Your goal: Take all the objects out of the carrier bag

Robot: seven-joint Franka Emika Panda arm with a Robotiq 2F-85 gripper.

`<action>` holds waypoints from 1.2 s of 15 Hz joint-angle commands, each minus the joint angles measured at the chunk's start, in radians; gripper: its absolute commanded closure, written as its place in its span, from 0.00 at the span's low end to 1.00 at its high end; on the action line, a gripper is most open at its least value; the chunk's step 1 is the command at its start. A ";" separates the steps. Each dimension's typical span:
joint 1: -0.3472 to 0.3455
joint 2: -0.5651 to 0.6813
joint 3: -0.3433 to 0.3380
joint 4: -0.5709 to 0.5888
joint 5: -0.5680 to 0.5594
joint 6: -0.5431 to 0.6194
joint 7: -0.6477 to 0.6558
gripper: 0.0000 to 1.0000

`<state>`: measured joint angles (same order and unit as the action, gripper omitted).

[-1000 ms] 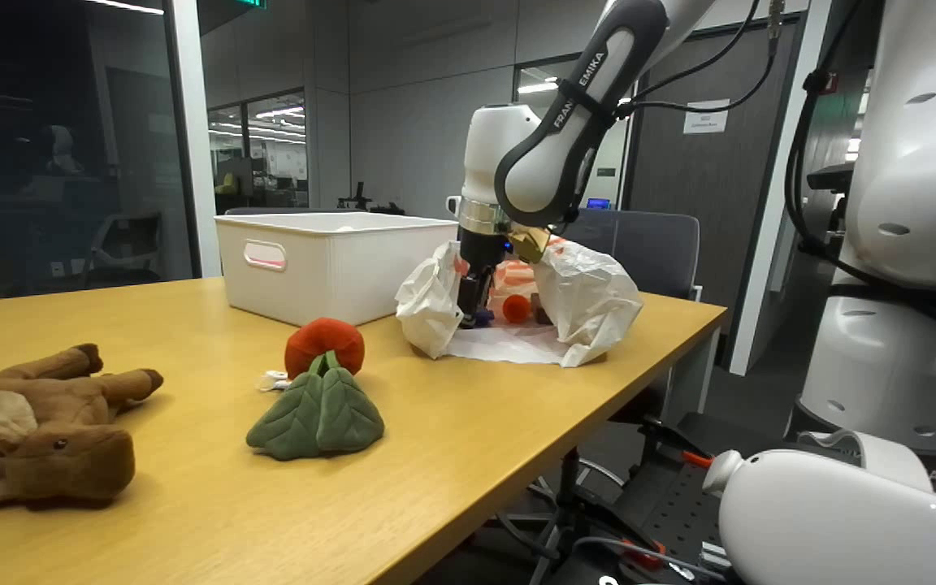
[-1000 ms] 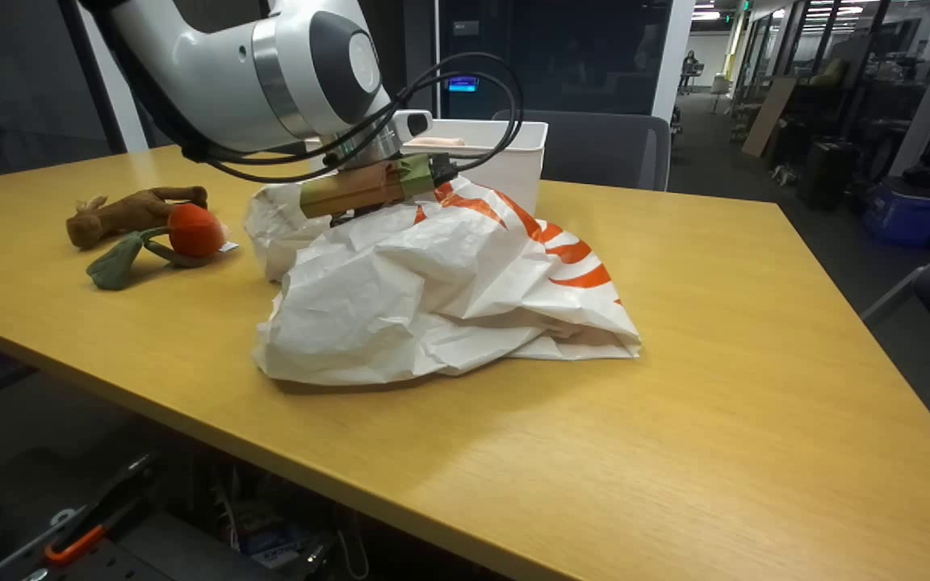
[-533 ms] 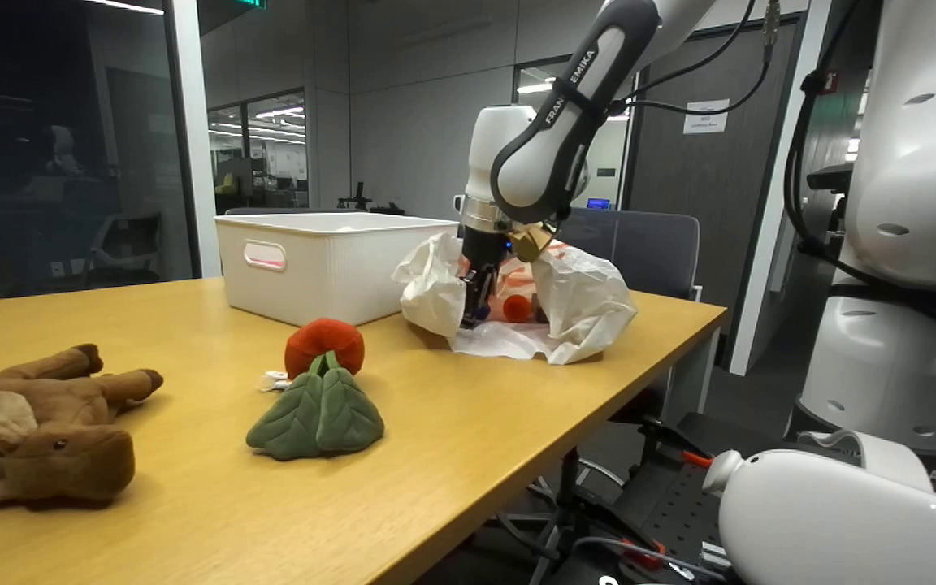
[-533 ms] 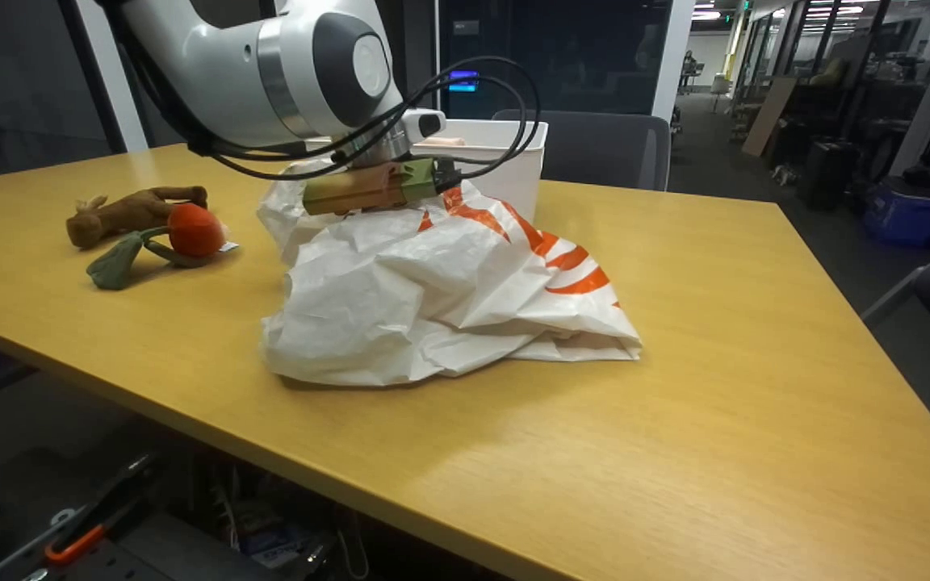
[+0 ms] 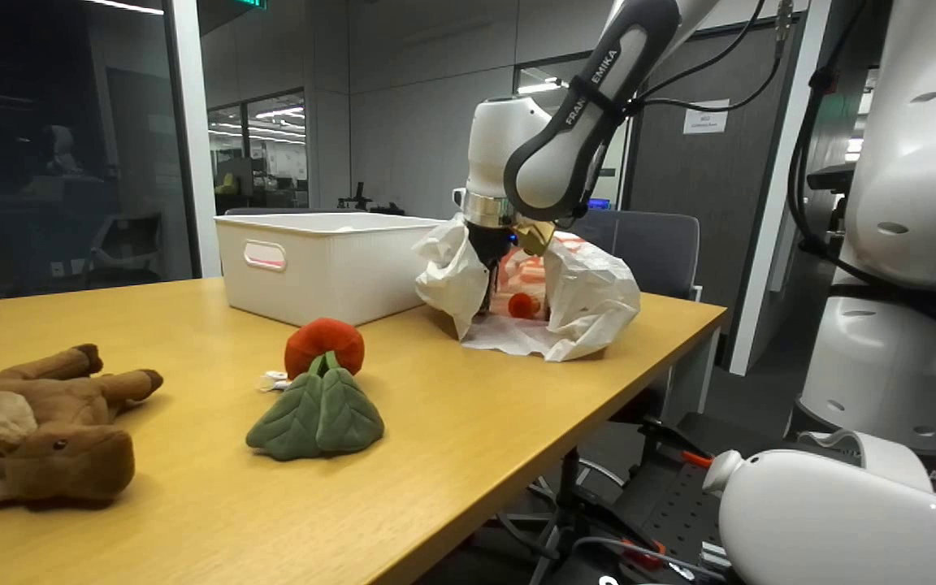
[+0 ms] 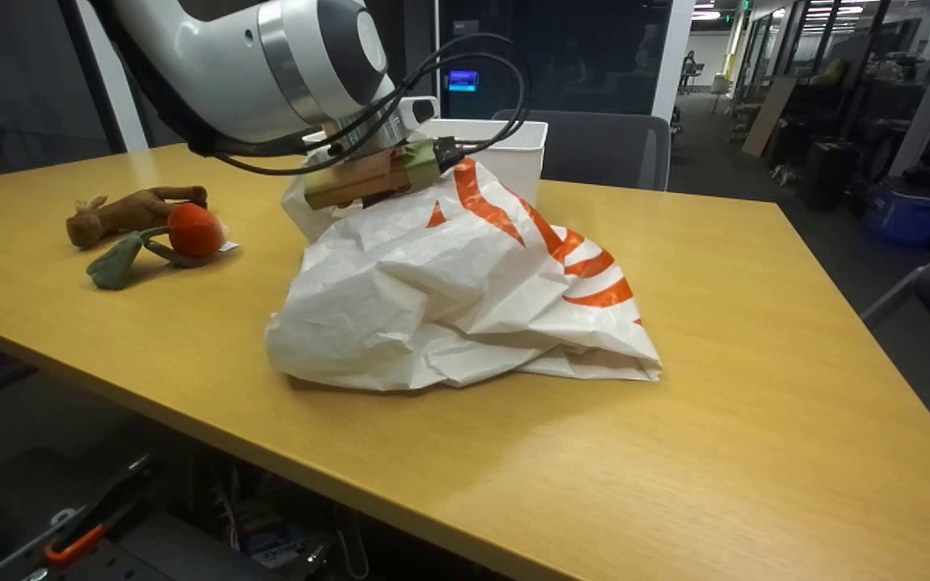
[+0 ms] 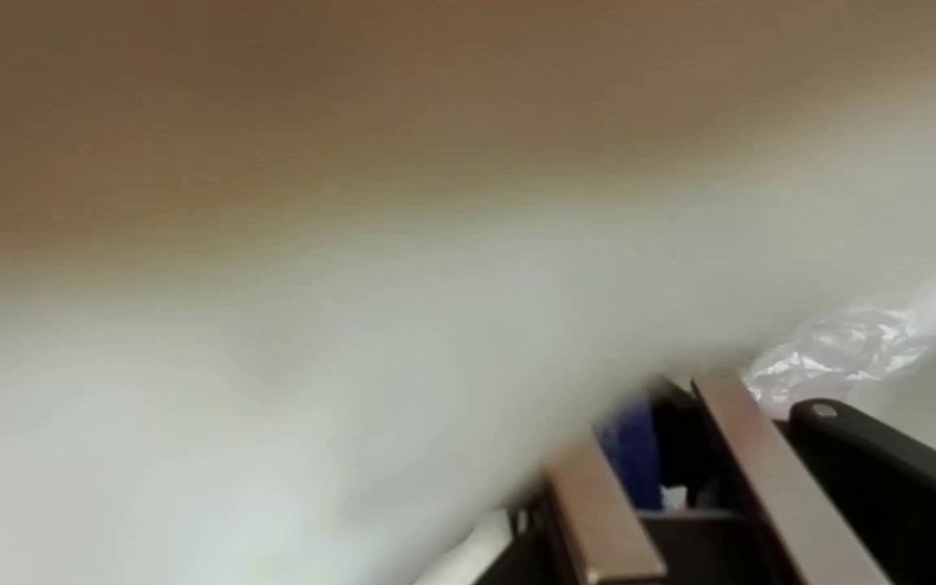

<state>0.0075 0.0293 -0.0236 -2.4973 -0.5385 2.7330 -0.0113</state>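
Gripper (image 7: 645,418) sits in mouth of carrier bag (image 5: 594,301); jaws narrow, blue piece (image 7: 634,455) between, can't tell if gripped. In an exterior view red round thing (image 5: 523,305) lies inside bag, 3 o'clock from gripper.

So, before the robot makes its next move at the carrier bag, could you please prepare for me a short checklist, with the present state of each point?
1. Blue thing firmly gripped: cannot tell; it shows between the fingers, contact unclear.
2. Mouth of the carrier bag open: ok; an exterior view looks inside.
3. Gripper outside the bag: not ok; it reaches in through the mouth.
4. Red round thing taken out: not ok; it sits inside.
5. Bag apart from the white bin: cannot tell; they overlap in both exterior views.
6. Wrist view sharp: not ok; mostly blurred.
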 commanded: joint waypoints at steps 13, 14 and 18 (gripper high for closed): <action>-0.003 -0.029 0.017 -0.033 -0.028 -0.002 -0.040 0.30; -0.005 -0.025 0.015 -0.033 -0.037 0.010 -0.031 0.30; -0.005 -0.019 0.007 -0.036 -0.070 0.060 -0.003 0.61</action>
<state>0.0078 0.0071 -0.0110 -2.5346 -0.5952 2.7455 -0.0189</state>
